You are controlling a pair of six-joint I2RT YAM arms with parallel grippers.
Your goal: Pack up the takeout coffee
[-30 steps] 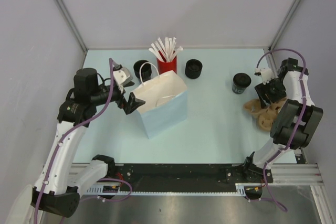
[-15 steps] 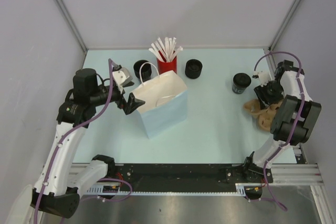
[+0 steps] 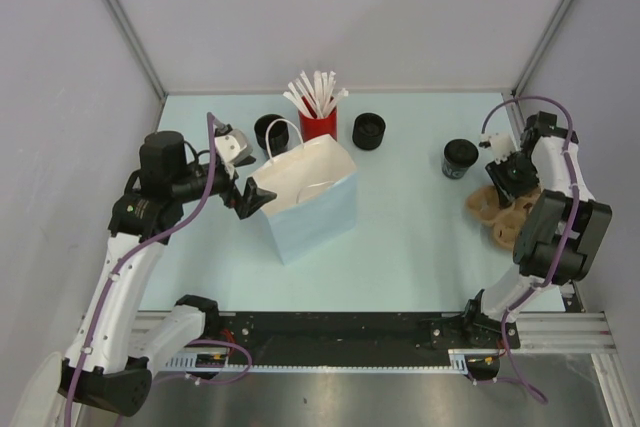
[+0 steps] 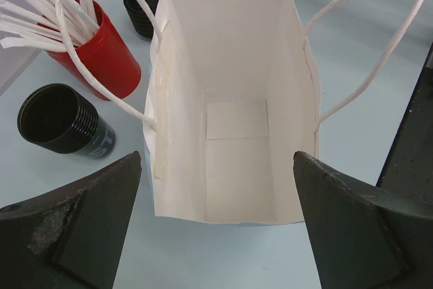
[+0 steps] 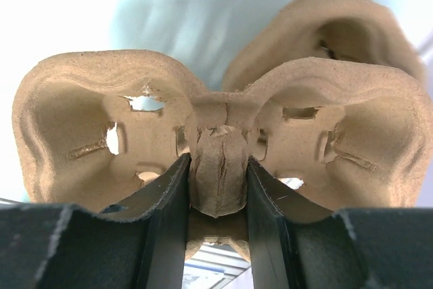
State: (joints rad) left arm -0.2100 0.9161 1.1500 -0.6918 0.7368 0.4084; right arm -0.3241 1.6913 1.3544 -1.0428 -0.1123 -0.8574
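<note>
Plain grey walls with metal corner posts box in a pale blue table.

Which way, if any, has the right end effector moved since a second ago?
Yes: the right end effector edged slightly left, toward the black cup, and grips the cardboard tray by its centre post.

No words, numbers or brand could be read anywhere; the greyish lettering on the black cup was only partly in view
</note>
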